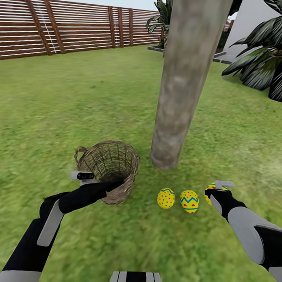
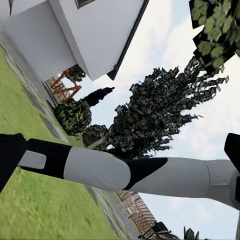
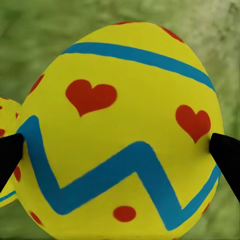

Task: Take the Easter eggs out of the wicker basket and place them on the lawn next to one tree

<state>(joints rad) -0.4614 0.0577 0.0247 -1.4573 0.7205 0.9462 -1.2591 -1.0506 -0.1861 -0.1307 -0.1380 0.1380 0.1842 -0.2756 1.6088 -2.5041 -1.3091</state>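
Risk: third yellow zigzag-banded Easter egg point(image 3: 120, 130), pinched in your right fingers point(image 1: 214, 187) just over lawn point(image 1: 56, 113) near grey-brown tree trunk point(image 1: 181, 97) | may roll if dropped | left fingers point(image 1: 83, 176): cannot tell.

Lawn point(image 1: 77, 98): basket point(image 1: 109, 170), two eggs point(image 1: 166, 198) (tree-side)
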